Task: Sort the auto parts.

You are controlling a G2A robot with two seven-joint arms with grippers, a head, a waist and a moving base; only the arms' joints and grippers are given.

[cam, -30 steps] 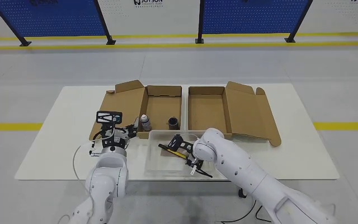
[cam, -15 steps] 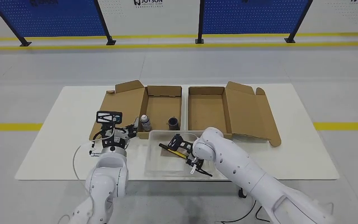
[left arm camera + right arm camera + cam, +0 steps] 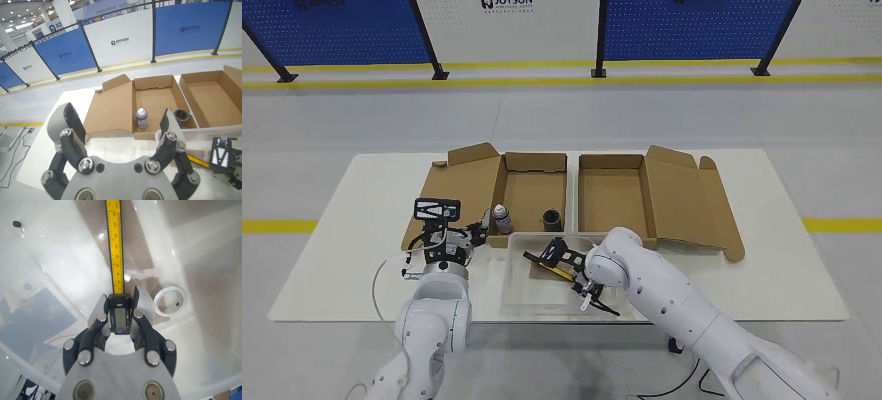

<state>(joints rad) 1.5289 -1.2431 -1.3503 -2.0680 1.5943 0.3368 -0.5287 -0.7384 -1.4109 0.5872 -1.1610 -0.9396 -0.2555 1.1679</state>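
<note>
A digital caliper (image 3: 115,247) with a yellow scale lies over the clear plastic bin (image 3: 517,295) at the table's front. My right gripper (image 3: 120,311) is shut on its black display head (image 3: 120,319); in the top view that gripper (image 3: 562,260) sits in the bin with the caliper (image 3: 542,264) pointing left. A silver ring (image 3: 170,303) rests on the bin's floor beside the gripper. My left gripper (image 3: 121,121) stands open with nothing in it, above the table before the left cardboard box (image 3: 153,98), which holds a spray can (image 3: 141,120) and a black cylinder (image 3: 181,116).
Two open cardboard boxes sit at the back, the left box (image 3: 532,195) and the bare right box (image 3: 612,200), flaps spread outward. The left arm (image 3: 442,260) stands left of the bin. A cable (image 3: 377,290) loops at the table's front left edge.
The right gripper with the caliper has shifted very slightly inside the bin. The left arm has kept still.
</note>
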